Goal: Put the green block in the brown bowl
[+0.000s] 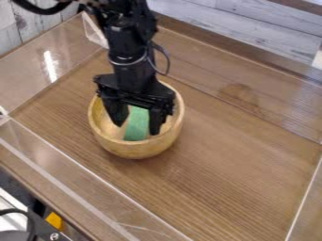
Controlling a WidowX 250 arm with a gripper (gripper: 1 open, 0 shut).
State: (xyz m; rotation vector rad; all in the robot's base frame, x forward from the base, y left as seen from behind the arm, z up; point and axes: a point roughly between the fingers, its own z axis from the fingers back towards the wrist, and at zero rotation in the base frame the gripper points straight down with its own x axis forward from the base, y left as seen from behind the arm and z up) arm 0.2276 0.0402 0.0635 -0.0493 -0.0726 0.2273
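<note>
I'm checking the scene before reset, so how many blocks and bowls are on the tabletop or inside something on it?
Green block: 1
Brown bowl: 1
Total: 2

The black robot arm is cut off by the top edge. Its dark fingers (pixel 154 120) hide the upper part of the bright green block (pixel 137 124) and the far inside of the light brown wooden bowl (pixel 168 139). A small yellow object (pixel 55 220) at lower left is too small to identify.
</note>
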